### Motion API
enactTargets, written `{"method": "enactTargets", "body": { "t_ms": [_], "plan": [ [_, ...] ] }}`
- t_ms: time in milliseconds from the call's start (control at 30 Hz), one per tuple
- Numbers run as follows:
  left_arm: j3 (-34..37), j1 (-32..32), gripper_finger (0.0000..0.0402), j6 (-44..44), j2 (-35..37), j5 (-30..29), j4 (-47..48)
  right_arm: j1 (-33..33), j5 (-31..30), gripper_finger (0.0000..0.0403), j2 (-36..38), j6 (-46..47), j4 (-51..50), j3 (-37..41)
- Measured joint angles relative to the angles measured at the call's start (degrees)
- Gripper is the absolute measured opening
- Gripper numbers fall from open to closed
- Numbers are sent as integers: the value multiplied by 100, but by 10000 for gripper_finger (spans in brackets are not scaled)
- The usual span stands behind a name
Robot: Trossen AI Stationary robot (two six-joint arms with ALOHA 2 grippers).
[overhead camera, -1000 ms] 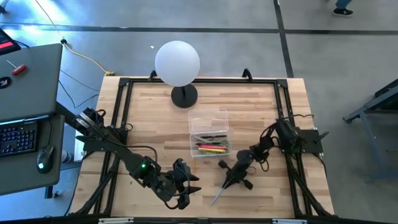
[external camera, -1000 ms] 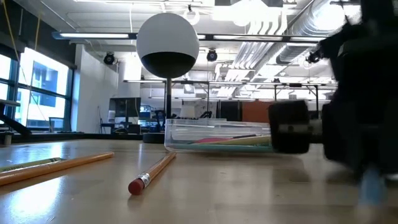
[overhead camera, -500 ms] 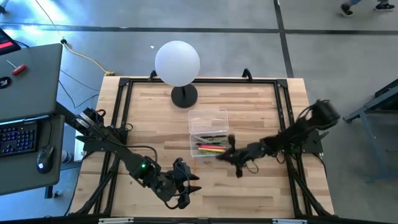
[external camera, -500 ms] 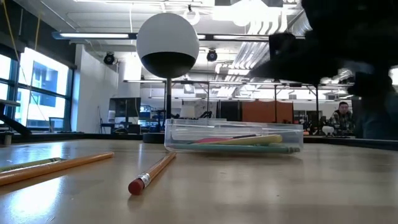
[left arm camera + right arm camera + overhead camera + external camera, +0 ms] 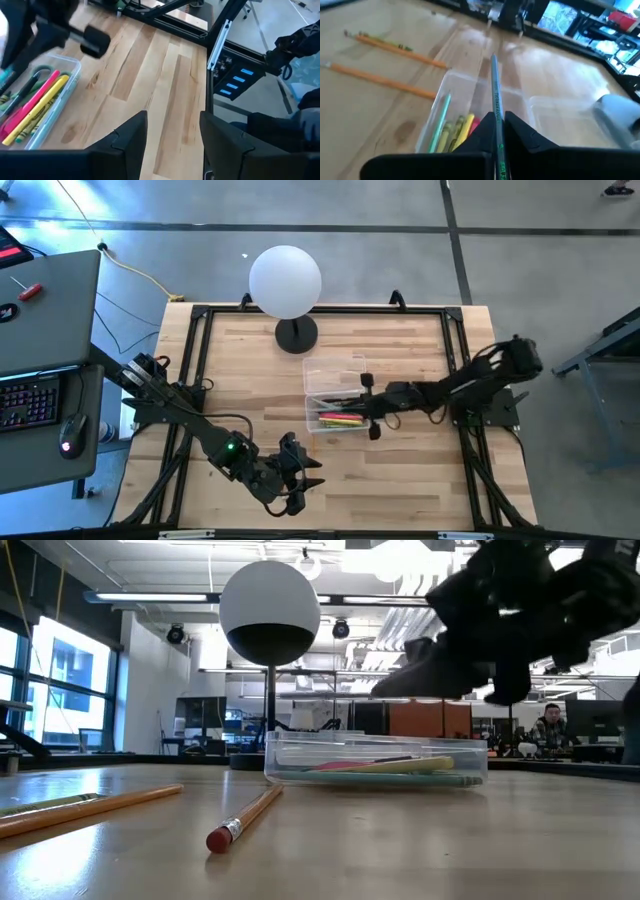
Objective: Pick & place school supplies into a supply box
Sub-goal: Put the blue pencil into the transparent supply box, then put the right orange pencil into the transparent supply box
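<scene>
The clear supply box stands mid-table with its lid open toward the far side. Yellow, pink and green supplies lie inside it. My right gripper hovers over the box's right edge, reaching in from the right, shut on a grey pencil with green lettering. Two orange pencils lie flat on the wood near the front left. My left gripper waits open near the front edge, with nothing between its fingers. My right gripper pinches the grey pencil's shaft between its two fingers. The pencil lies along the fingers, and its free end sticks out past them over the box. The fingers come nearly level from the table's right. The pencil is lifted clear.
A white globe lamp stands on a dark base at the far edge behind the box. A black frame rail runs around the table. Bare wood lies right of the box. A desk with a keyboard stands beyond the left edge.
My right gripper has risen from the table near the front edge with the grey pencil. It has moved toward the far edge until it is above the box's right side. It has tipped from pointing down to nearly level. The pencil is lifted clear of the table.
</scene>
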State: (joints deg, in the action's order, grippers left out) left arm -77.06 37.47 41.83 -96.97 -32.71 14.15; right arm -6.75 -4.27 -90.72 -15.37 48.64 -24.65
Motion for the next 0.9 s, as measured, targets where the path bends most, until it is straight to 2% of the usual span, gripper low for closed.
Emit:
{"method": "enactTargets", "body": {
  "t_ms": [133, 333, 600, 900],
  "plan": [
    [0, 0, 214, -103, 0, -59, -85, -2, -69, 4, -431, 25, 131, -4],
    [0, 0, 214, -100, 0, -48, -81, -1, -731, 27, -522, 201, 203, -4],
    [0, 0, 214, -107, 0, 20, -76, -2, -445, 61, -522, 202, 142, -4],
    [0, 0, 214, 28, 0, 171, -72, -146, -432, 57, -457, 127, 684, -4]
  ]
}}
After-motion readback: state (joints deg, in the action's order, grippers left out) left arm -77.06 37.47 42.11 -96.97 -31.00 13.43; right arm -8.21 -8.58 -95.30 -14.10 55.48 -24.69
